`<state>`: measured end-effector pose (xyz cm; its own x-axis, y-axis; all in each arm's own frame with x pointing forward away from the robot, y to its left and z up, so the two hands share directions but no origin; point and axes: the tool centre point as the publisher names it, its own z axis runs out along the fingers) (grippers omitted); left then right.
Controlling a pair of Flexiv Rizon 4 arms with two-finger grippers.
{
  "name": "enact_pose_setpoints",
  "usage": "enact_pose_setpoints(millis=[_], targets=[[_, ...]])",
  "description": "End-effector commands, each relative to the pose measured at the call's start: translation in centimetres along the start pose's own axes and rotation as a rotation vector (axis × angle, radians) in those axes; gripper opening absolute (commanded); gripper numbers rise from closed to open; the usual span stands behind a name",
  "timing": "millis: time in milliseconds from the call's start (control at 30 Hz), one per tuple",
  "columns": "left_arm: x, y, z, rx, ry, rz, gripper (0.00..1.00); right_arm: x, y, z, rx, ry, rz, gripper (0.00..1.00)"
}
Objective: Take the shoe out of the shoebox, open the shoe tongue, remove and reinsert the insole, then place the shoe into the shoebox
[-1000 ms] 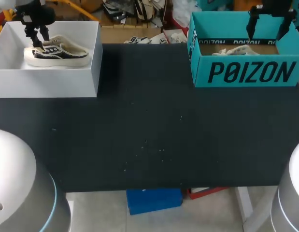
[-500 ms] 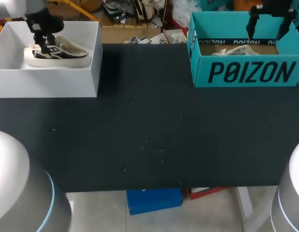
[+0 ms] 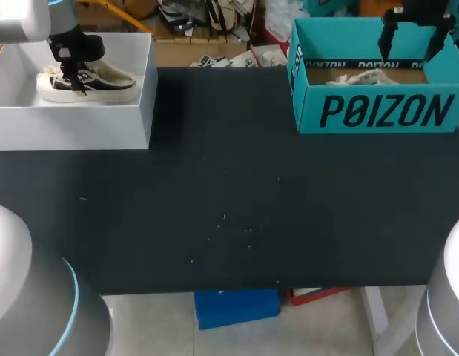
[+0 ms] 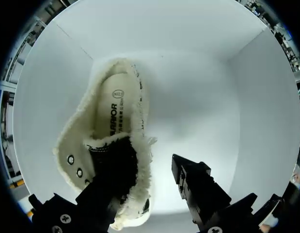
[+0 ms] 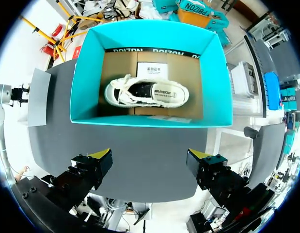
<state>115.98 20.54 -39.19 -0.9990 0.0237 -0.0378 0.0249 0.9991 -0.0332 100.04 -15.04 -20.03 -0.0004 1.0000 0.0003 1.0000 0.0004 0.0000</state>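
Note:
A cream and black shoe [image 3: 103,81] lies in the white shoebox [image 3: 73,130] at the table's far left. My left gripper [image 3: 75,74] is down inside that box at the shoe's tongue. In the left wrist view the shoe [image 4: 116,111] shows its insole and black tongue. One finger of my left gripper [image 4: 150,170] is over the tongue, the other stands on the box floor, and the shoe's side wall is between them with a gap left; it is open. A second shoe [image 5: 147,92] lies in the teal shoebox [image 5: 145,121]. My right gripper [image 5: 150,155] hangs open above it.
The teal shoebox [image 3: 377,111] stands at the far right of the black table [image 3: 229,208], with my right gripper [image 3: 409,46] over its back part. The white box's walls close in around my left gripper.
My left gripper has moved right and down onto the shoe in the white box, and its fingers have come closer together. The right arm has not moved.

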Motion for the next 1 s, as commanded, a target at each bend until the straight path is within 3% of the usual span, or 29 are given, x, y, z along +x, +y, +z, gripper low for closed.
enact_pose_setpoints(millis=[33, 233, 400, 667, 1000], targets=[[-0.8, -0.3, 0.7, -0.004, 0.005, -0.003, 0.44, 0.0, 0.0, 0.0, 0.000, 0.000, 0.000, 1.00], [-1.0, -0.5, 1.3, -0.021, -0.008, -0.023, 0.30, 0.0, 0.0, 0.0, 0.000, 0.000, 0.000, 1.00], [-1.2, -0.3, 2.1, -0.044, -0.021, -0.067, 0.00, 0.0, 0.0, 0.0, 0.000, 0.000, 0.000, 1.00], [-1.3, -0.3, 2.3, -0.047, -0.032, -0.101, 0.00, 0.0, 0.0, 0.0, 0.000, 0.000, 0.000, 1.00], [-1.4, -0.7, -1.7, -0.001, -0.058, -0.085, 0.00, 0.0, 0.0, 0.0, 0.000, 0.000, 0.000, 1.00]])
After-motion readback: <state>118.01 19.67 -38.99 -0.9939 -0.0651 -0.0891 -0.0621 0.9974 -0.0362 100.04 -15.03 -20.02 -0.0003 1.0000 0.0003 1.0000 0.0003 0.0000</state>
